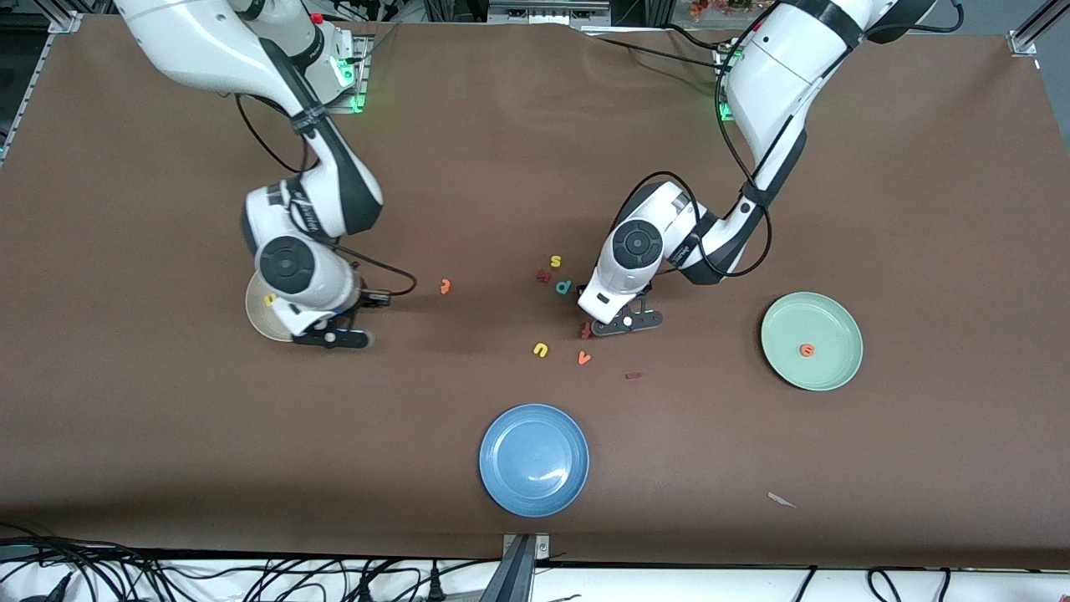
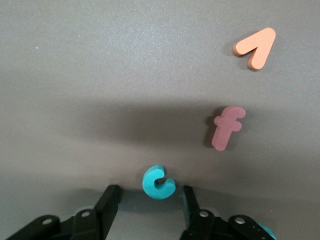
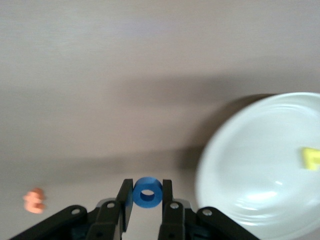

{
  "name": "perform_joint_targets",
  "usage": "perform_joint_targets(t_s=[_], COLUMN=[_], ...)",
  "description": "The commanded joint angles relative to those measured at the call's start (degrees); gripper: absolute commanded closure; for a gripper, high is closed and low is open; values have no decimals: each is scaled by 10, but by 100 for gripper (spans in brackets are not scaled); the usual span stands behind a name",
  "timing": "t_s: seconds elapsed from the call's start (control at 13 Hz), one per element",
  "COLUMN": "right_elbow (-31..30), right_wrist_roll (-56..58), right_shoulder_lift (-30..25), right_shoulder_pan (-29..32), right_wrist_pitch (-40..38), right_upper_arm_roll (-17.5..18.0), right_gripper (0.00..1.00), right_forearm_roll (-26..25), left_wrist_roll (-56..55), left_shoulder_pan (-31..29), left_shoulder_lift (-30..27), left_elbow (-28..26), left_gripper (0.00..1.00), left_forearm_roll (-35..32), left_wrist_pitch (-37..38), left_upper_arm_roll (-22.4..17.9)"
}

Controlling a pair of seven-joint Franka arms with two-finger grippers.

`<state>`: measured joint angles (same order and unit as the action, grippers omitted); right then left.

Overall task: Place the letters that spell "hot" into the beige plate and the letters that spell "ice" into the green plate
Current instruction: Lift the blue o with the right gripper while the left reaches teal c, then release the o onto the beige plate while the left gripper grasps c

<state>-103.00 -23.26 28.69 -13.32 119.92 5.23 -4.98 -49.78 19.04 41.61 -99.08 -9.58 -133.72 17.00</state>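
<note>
My right gripper (image 1: 334,337) (image 3: 147,184) hangs just beside the beige plate (image 1: 257,318) (image 3: 260,165), shut on the blue "o" (image 3: 147,192). The yellow "h" (image 1: 270,298) (image 3: 311,158) lies in that plate. The orange "t" (image 1: 445,286) (image 3: 35,200) lies on the table toward the middle. My left gripper (image 1: 619,324) (image 2: 150,189) is down at the table's middle, open, with the teal "c" (image 2: 159,182) lying between its fingertips, untouched. The dark red "i" (image 1: 633,375) lies nearer the front camera. The orange "e" (image 1: 807,350) sits in the green plate (image 1: 836,372).
A reddish "f" (image 1: 586,331) (image 2: 227,127), an orange "v" (image 1: 584,358) (image 2: 256,46) and a yellow "u" (image 1: 541,349) lie close to my left gripper. A teal "p" (image 1: 563,287), a yellow "s" (image 1: 555,262) and a red letter (image 1: 543,275) lie farther back. A blue plate (image 1: 533,459) sits near the front edge.
</note>
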Motion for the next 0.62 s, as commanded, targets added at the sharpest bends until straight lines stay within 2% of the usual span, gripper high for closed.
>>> perform_joint_targets(t_s=[0.0, 0.23, 0.38, 0.54], right_elbow=[-14, -48, -70, -84], right_wrist_roll=[72, 172, 195, 208], right_shoulder_lift=[-7, -2, -1, 0], right_shoulder_pan=[2, 7, 16, 18], right_wrist_pitch=[-30, -19, -12, 9], right_upper_arm_roll=[-47, -90, -92, -94], right_gripper=[82, 81, 79, 65], right_forearm_roll=[-2, 7, 12, 12], left_wrist_roll=[-18, -20, -26, -25], left_shoulder_pan=[7, 7, 7, 7], left_shoulder_lift=[8, 10, 11, 15], left_elbow=[12, 12, 12, 23], left_gripper=[44, 53, 56, 57], left_forearm_roll=[-15, -15, -15, -16], left_wrist_pitch=[-1, 0, -1, 0], left_upper_arm_roll=[-5, -5, -5, -5])
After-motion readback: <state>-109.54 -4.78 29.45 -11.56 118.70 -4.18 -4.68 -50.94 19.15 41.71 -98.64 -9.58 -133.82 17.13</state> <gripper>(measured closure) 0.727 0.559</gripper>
